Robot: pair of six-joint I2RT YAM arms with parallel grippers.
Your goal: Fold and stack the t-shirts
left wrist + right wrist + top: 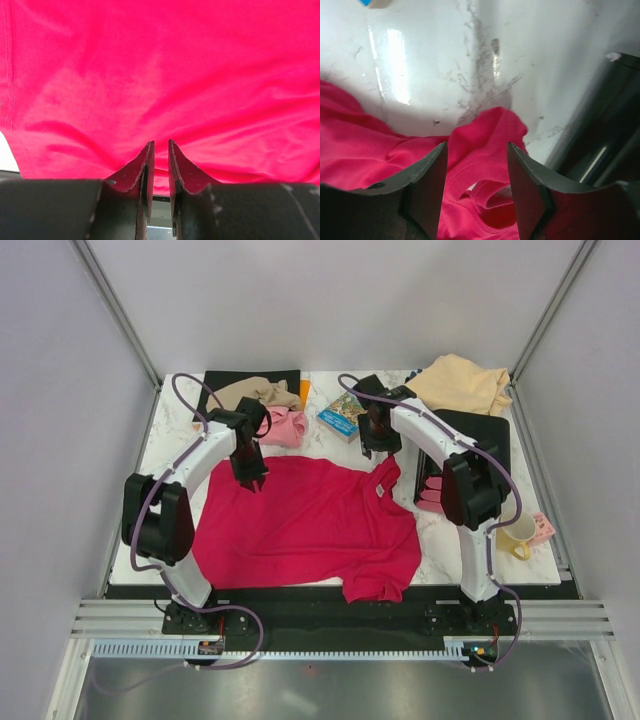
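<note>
Risks first. The red t-shirt (310,525) lies mostly flat, but its corner back toward the right arm's base is curled under. The collar below the right gripper (477,147) is bunched too. If I fold without flattening those, the crease will probably go in crooked and the stack will lean.

Second risk: the right jaws could close on that collar lump and take two layers. The lift would then drag the whole shirt instead of one edge.

Third: the blue book (343,415) sits just beyond the right gripper, and the pink t-shirt (285,427) just beyond the left gripper (161,144). A wide outward sweep could snag either.

Left gripper: fingers a narrow slit apart, not touching each other, nothing visibly pinched. Red cloth fills the view ahead of and under the tips. The tips hover above the fabric.

Right gripper: jaws spread wide over the collar, holding nothing. There's bare white table (520,50) ahead of the tips and a black mat (615,130) off to one side.

The tan-brown t-shirt (255,392) lies beyond the left gripper, past the pink one. The peach-cream t-shirt (462,385) lies beyond and outboard of the right gripper. By my read, none is folded yet.
</note>
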